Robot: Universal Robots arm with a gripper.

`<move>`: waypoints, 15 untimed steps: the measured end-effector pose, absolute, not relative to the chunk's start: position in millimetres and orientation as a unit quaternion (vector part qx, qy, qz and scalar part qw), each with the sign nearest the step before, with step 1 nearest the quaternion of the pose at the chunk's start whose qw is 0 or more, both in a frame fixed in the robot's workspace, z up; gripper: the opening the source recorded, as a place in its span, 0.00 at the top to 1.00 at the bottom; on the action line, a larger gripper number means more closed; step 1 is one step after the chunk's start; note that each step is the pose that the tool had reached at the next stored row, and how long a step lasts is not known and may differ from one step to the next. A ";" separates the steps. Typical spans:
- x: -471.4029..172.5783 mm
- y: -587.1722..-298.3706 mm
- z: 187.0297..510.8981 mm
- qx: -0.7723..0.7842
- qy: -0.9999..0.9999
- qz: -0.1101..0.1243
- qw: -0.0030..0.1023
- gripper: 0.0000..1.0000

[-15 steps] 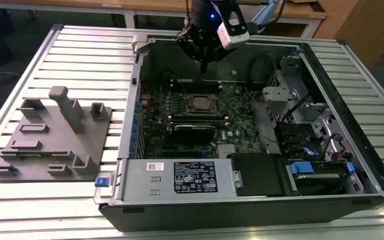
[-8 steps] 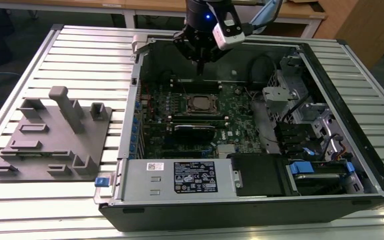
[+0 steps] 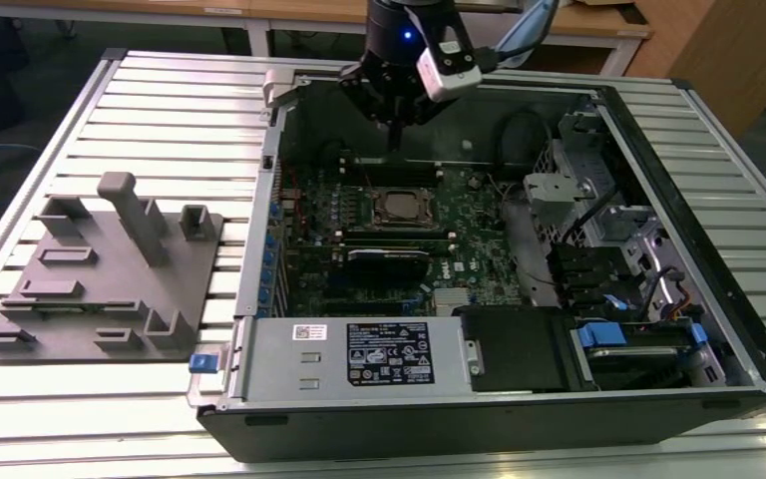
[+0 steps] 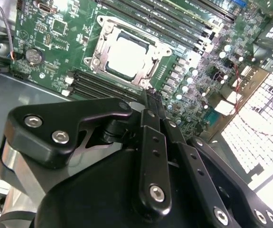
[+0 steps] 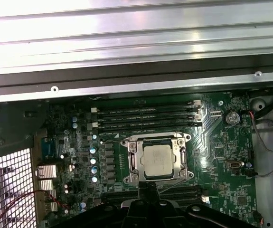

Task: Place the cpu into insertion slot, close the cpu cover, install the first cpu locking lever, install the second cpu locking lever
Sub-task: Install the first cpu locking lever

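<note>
The cpu (image 3: 394, 210) (image 4: 127, 57) (image 5: 157, 160) lies flat in the insertion slot (image 3: 395, 224) on the green board, its dull silver top showing. The cpu cover (image 4: 97, 53) (image 5: 132, 161) lies down around it as a silvery frame, with the chip showing through its window. My gripper (image 3: 397, 150) (image 4: 153, 97) (image 5: 148, 187) hangs above the board just beside the socket, on the side of the nearest memory slots. Its black fingers (image 4: 151, 137) are pressed together, with nothing held between them.
The open computer case (image 3: 276, 150) lies on a slatted metal table. A power supply box (image 3: 356, 354) sits at its near end and drive bays (image 3: 622, 269) along the exterior view's right. Long memory slots (image 5: 145, 116) flank the socket. A grey fixture block (image 3: 104, 269) stands outside the case.
</note>
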State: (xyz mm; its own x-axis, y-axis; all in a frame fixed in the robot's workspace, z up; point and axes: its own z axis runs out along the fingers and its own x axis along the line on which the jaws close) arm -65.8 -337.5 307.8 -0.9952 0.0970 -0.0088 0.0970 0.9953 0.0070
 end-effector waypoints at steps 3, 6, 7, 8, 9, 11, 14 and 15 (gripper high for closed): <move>-66.2 -337.5 307.8 0.048 0.999 0.003 0.005 0.89; -67.4 -337.5 306.9 0.049 0.999 0.004 0.005 0.89; -68.5 -337.5 306.4 0.049 0.999 0.003 0.005 0.89; -69.7 -337.5 306.0 0.049 0.999 0.003 0.005 0.89; -70.8 -337.5 305.6 0.049 0.999 0.003 0.005 0.89; -71.6 -337.5 305.3 0.049 0.999 0.003 0.005 0.89; -71.6 -337.5 305.2 0.049 0.999 0.003 0.005 0.89; -71.7 -337.5 305.1 0.049 0.999 0.003 0.005 0.89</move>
State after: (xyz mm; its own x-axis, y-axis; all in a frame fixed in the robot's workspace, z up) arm -71.7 -337.5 305.1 -0.9952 0.0970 -0.0089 0.0969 0.9953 0.0071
